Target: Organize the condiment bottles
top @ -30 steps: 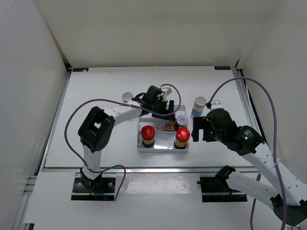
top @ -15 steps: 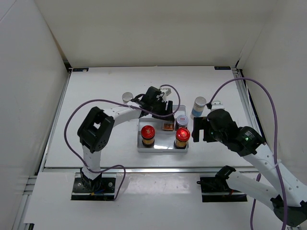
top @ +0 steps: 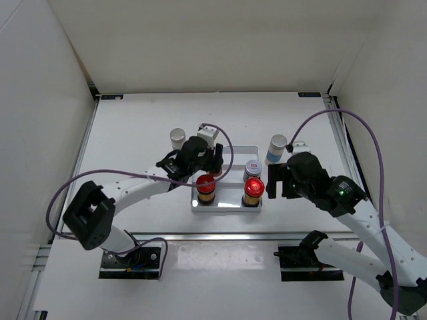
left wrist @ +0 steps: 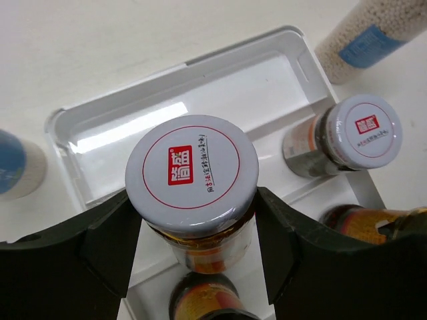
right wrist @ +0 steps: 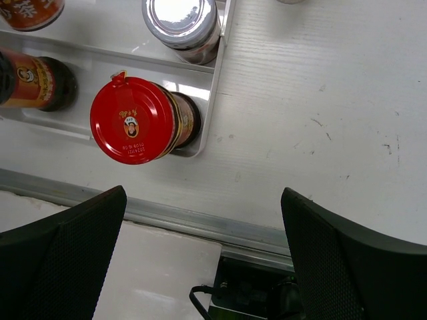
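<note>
One silver-lidded jar [left wrist: 191,175] clamped in left end effector [left wrist: 193,230], seemingly above tray [left wrist: 220,93]

Robot lab: white-walled enclosure [top: 213,47]

You have a white stepped tray [top: 229,203] lying near the middle of the white table [top: 133,127], its long side running left to right. White walls [top: 200,47] enclose the table, and a metal rail [top: 220,235] lines its near edge.

The white desk [top: 133,127] carries a white stepped tray [top: 227,203] near its middle. A tall silver-capped jar [top: 177,139] stands near the tray's far-left corner, and a second tall jar [top: 275,149] near its far-right corner.
</note>
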You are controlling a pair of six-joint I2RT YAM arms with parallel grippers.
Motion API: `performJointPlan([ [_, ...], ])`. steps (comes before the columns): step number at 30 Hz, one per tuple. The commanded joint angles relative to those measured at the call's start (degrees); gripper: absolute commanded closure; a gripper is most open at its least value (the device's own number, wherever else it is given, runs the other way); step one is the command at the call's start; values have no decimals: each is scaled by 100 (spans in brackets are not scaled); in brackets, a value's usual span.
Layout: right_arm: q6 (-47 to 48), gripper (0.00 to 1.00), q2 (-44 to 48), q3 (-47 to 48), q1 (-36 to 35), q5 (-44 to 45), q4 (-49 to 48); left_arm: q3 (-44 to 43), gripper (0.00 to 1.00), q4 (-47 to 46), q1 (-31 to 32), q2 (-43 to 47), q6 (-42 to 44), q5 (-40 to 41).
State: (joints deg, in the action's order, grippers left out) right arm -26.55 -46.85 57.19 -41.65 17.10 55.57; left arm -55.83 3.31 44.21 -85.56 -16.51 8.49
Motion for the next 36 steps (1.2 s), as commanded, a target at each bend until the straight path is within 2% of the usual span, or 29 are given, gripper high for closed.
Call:
performJointPlan([
  [1, -9, 0, 18, -32, -28, -49, -90, 475, 89, -1355, 115, 522, 200, 1065],
  [7, 44, 0, -87, -32, -28, -102, -143, 1679, 89, -3061, 483, 480, 771, 2286],
  [8, 44, 0, -87, -32, -28, -102, -143, 1768, 89, -3064, 553, 479, 877, 2393],
  [13, 97, 0, -202, -32, -28, -216, -143, 2340, 89, -4819, 747, 93, 1282, 3043],
  [16, 97, 0, -202, -32, -28, -216, -195, 2393, 89, -5155, 800, -153, 1335, 3193],
  [23, 97, 0, -307, -85, -28, -216, -248, 2226, 89, -5209, 914, -462, 1273, 3316],
  [28, 97, 0, -307, -85, -28, -216, -249, 2173, 83, -4989, 1107, -304, 1212, 3764],
  [32, 97, 0, -307, -138, -28, -216, -301, 2287, 76, -4989, 1335, -49, 1212, 4098],
  [36, 97, 0, -307, -138, -28, -216, -301, 2402, 59, -4928, 1459, 267, 1291, 4099],
])
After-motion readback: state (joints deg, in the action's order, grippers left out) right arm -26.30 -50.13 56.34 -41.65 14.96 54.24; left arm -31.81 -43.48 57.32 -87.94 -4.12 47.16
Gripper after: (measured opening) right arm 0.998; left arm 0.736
